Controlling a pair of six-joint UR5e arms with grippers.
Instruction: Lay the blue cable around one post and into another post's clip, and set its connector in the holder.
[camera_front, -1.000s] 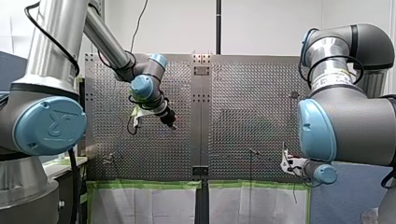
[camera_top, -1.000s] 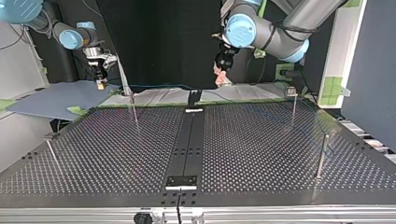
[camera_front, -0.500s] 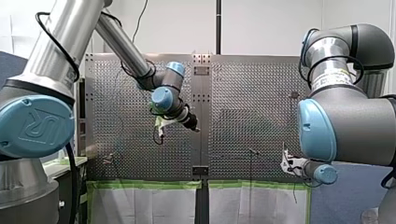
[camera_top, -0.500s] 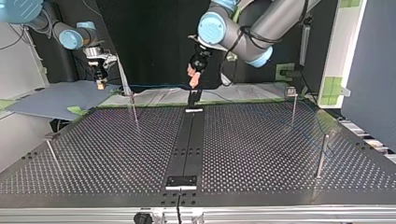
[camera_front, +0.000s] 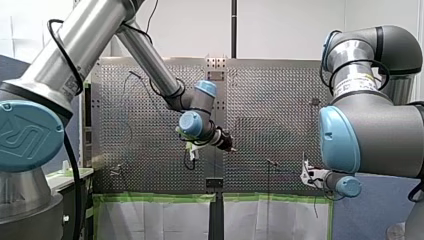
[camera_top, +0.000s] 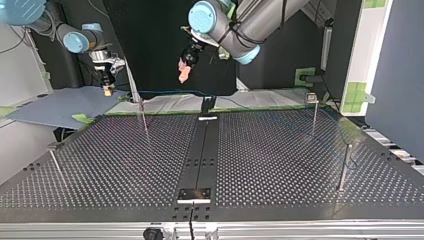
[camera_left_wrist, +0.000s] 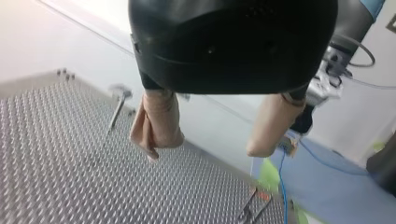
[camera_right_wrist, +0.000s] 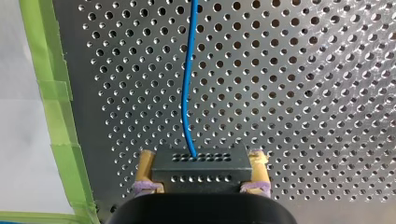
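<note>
In the right wrist view my right gripper is shut on a black connector block, clamped between its yellow pads. The blue cable runs from the block out over the perforated plate. In the top view my right gripper hangs at the far left corner, and the blue cable trails along the far edge. My left gripper is open, its beige pads wide apart with nothing between them. It hovers above the far middle of the table, near the centre strip in the front view.
Thin metal posts stand on the table: one far left, one far right, one near right, one near left. Black brackets sit on the centre strip, far and near. Green tape edges the plate.
My left arm has swung across, leftward in the top view and rightward in the front view, past the centre strip. My right arm and the connector have stayed put.
</note>
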